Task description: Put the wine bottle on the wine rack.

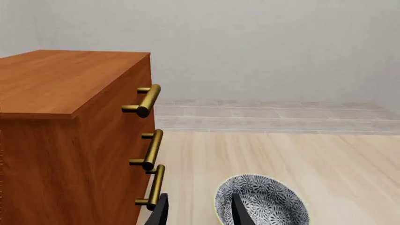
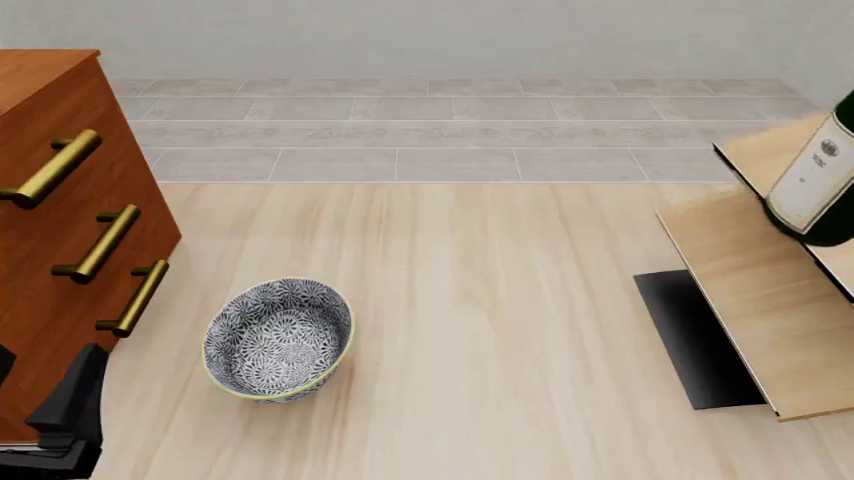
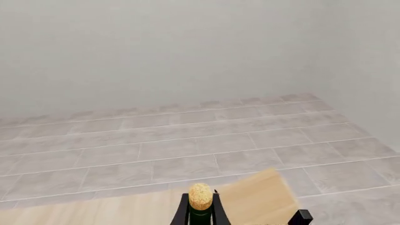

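The left end effector (image 1: 200,211) hangs low just beside the cabinet (image 2: 54,200), its two dark fingers (image 1: 240,212) spread apart with nothing between them. The right end effector (image 3: 200,211) has its fingers pressed against the wine bottle (image 3: 200,206) neck below the cork.

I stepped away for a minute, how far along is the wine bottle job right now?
Done: the wine bottle is off the table, over the wine rack. In hand: the right gripper appears clamped on its neck below the cork. Left: setting it on the rack and letting go. The left gripper sits open near the bowl.
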{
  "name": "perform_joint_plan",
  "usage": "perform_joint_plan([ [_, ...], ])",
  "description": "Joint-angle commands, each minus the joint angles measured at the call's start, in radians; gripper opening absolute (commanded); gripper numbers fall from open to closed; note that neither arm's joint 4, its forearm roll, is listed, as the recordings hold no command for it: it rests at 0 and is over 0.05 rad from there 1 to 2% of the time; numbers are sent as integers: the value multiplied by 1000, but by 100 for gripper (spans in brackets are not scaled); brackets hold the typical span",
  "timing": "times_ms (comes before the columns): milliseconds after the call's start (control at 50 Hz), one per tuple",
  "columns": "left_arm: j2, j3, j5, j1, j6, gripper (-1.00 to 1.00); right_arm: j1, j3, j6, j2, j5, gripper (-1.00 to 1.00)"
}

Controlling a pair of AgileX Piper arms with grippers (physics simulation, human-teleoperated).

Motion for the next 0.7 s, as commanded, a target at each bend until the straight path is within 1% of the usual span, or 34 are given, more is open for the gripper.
perform_joint_plan([
  [20, -1, 0, -1, 1, -1, 100, -35, -14, 11, 11, -3, -100],
  [260, -3, 0, 2, 0, -3, 100, -78, -15, 33, 26, -14, -100],
  [400, 0, 0, -2, 1, -1, 100, -94, 1, 34, 29, -24, -100],
  [520, -2, 0, 1, -1, 0, 100, -117, 23, 50, 35, -45, -100],
  [620, -3, 0, 2, 2, -3, 100, -126, 20, 49, 40, -45, -100],
  [680, -2, 0, -1, 3, -2, 100, -138, 15, 60, 48, -48, -100],
  [700, -2, 0, -2, 3, 0, 100, -144, 18, 73, 50, -51, -100],
])
